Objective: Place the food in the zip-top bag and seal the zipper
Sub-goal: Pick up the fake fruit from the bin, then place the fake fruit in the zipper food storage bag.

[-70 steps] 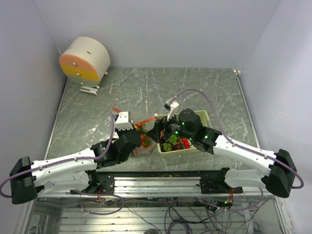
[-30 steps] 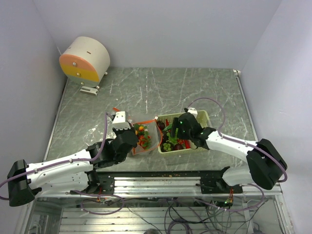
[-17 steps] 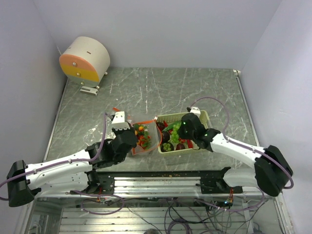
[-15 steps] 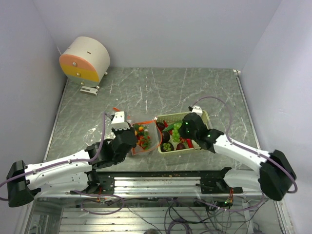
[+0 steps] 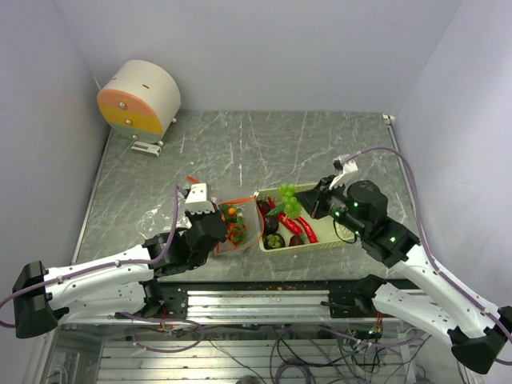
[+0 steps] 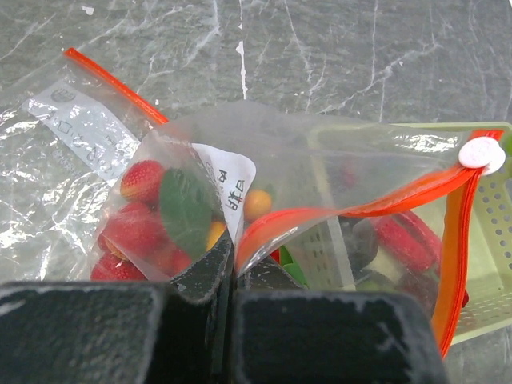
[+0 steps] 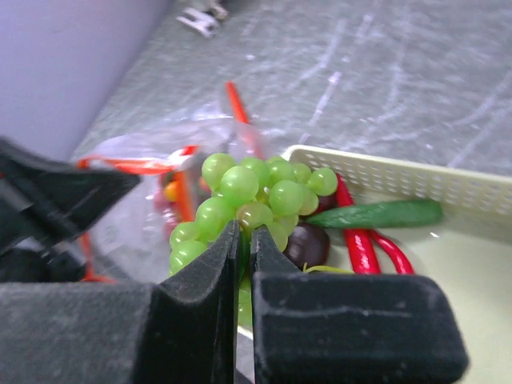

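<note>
The clear zip-top bag (image 5: 250, 226) stands open beside the basket, holding strawberries (image 6: 142, 181) and an orange piece. My left gripper (image 5: 226, 234) is shut on the bag's mouth edge (image 6: 232, 254), just where the orange-red zipper (image 6: 384, 200) starts. My right gripper (image 5: 304, 206) is shut on a bunch of green grapes (image 7: 256, 192), held above the pale green basket (image 5: 339, 192), a little right of the bag's mouth. Red chili peppers (image 7: 360, 240), a dark purple piece (image 7: 308, 244) and a green pod (image 7: 384, 214) still lie in the basket.
A white and orange round device (image 5: 140, 98) sits at the back left corner. Crinkled clear plastic with a white label (image 6: 76, 124) and a red strip (image 6: 112, 80) lies flat left of the bag. The basket rim (image 6: 490, 264) touches the bag's right side.
My right gripper shut on the green grapes in the basket and lifted them, the arm drawing back to the right. The left gripper kept its hold on the bag.
</note>
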Tool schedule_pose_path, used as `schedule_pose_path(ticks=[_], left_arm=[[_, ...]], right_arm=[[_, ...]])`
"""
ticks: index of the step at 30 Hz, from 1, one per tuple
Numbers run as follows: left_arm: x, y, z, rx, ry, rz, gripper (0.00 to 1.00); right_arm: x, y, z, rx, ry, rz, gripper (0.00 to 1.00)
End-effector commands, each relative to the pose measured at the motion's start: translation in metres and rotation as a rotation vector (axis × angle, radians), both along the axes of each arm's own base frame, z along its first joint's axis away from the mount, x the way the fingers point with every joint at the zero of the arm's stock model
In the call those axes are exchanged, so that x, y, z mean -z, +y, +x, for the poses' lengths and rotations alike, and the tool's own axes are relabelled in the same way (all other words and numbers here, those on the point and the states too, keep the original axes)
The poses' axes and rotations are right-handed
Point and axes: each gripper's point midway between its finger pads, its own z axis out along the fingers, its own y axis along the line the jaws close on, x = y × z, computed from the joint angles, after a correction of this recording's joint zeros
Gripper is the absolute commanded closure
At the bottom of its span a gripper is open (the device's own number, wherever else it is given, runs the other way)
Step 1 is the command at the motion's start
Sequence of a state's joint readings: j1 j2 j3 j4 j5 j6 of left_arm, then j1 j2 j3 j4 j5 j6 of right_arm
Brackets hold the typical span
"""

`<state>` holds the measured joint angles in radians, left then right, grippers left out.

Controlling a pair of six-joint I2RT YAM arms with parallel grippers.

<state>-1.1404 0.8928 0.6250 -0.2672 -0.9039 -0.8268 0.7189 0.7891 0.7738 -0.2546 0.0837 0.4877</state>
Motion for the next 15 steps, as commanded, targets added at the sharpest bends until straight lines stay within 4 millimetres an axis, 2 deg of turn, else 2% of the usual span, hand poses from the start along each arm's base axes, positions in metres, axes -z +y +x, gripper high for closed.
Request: schedule_pose_path(ticks=[1, 4, 7, 11, 15], left_arm=[[-0.009, -0.01, 0.003, 0.008, -0.012, -0.031, 0.93], [-0.009, -0.014, 0.004, 0.014, -0.007, -0.025, 0.93], [-0.011, -0.017, 0.004, 0.021, -0.005, -0.028, 0.93], [-0.019, -0.021, 0.005, 0.033, -0.016, -0.044, 0.93], [-0.029, -0.024, 0.005, 0.048, -0.024, -0.058, 0.93]], right_arm=[[-0.055, 0.026, -0.035, -0.271, -0.145, 0.092, 1.0], [-0.079, 0.047, -0.074, -0.526, -0.202, 0.166, 1.0], [-0.089, 0.053, -0.096, -0.645, -0.239, 0.219, 1.0], [-0.088, 0.056, -0.101, -0.685, -0.235, 0.237, 1.0], [-0.072, 0.067, -0.09, -0.669, -0.184, 0.267, 1.0]])
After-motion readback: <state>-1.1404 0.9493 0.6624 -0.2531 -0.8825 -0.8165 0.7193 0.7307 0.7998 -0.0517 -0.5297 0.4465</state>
